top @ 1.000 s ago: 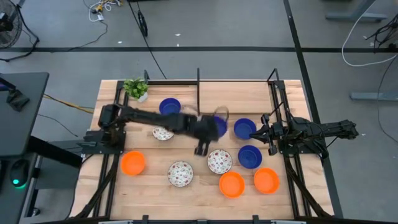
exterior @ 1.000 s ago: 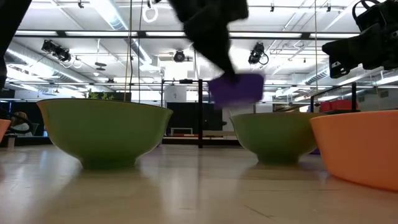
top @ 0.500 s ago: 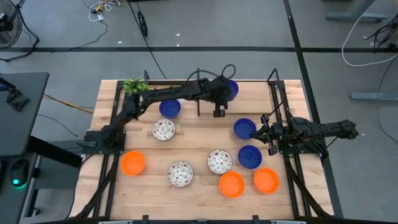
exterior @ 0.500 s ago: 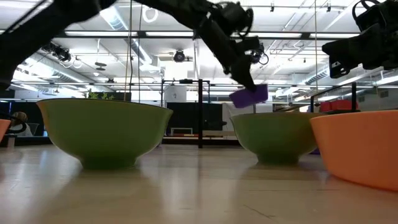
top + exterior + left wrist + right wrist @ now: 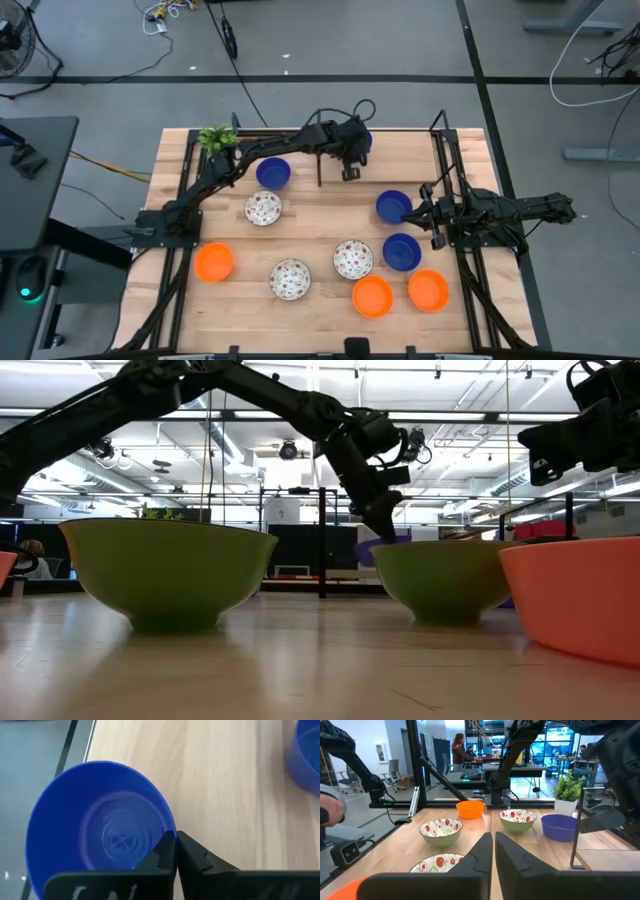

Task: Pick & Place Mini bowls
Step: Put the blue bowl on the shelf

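My left gripper (image 5: pixel 351 152) is at the table's far edge, shut on a blue mini bowl (image 5: pixel 100 817), which peeks out as blue (image 5: pixel 366 141) beside the wrist. In the low view this bowl (image 5: pixel 366 550) sits low behind a nearer bowl. My right gripper (image 5: pixel 425 212) waits shut by the table's right side, touching nothing. Three other blue bowls (image 5: pixel 273 173) (image 5: pixel 393 206) (image 5: pixel 401 251), three floral ones (image 5: pixel 263 209) (image 5: pixel 290 279) (image 5: pixel 353 259) and three orange ones (image 5: pixel 213 262) (image 5: pixel 372 297) (image 5: pixel 428 290) stand on their bases on the wood. My left gripper pinches the blue bowl's rim (image 5: pixel 169 831), one finger (image 5: pixel 162 852) on the inner side and the other outside. The fingers come from above, slanting down. The bowl is upright with its mouth up; a nearer bowl hides whether its base is on the table.
A small green potted plant (image 5: pixel 218 140) stands at the far left corner. Dark upright posts (image 5: pixel 319 150) rise by the far edge next to the left gripper. The right arm's frame (image 5: pixel 470 215) takes up the right side. Bare wood lies in the table's middle (image 5: pixel 320 220).
My left gripper has carried the blue bowl from over the table's middle toward the far edge, then down, staying shut on it. The bowl, high and tilted half a second ago, now sits low and level near the far edge.
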Robot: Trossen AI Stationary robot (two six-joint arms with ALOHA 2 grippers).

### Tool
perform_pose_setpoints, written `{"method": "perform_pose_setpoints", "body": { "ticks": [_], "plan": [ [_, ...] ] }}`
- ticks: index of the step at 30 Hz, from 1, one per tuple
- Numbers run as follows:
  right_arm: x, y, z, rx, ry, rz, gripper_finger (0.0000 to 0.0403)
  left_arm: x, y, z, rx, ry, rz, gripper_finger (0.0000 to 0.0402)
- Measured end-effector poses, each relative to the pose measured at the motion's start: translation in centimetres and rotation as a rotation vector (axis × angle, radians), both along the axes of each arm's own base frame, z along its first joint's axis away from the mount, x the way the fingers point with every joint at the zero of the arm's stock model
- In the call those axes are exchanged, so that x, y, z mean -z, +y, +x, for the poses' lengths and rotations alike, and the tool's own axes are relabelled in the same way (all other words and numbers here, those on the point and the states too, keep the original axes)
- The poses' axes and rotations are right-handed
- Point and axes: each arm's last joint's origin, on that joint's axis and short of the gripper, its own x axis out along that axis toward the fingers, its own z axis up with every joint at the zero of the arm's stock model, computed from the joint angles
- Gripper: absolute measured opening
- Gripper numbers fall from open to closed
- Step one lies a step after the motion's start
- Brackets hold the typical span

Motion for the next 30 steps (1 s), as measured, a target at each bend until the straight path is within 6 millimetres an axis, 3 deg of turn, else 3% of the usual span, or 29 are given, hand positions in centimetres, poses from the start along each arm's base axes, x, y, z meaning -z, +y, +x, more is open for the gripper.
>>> {"method": "perform_pose_setpoints", "body": {
  "ticks": [8,30],
  "plan": [
    [0.0,0.0,0.0,-0.001,0.0,0.0,0.0027,0.3,0.9,-0.9,-0.046,0.06,-0.013,0.0019],
    [0.0,0.0,0.0,0.0,0.0,0.0,0.0027,1.4,0.7,-1.3,-0.072,0.14,-0.036,0.0032]
  ]
}}
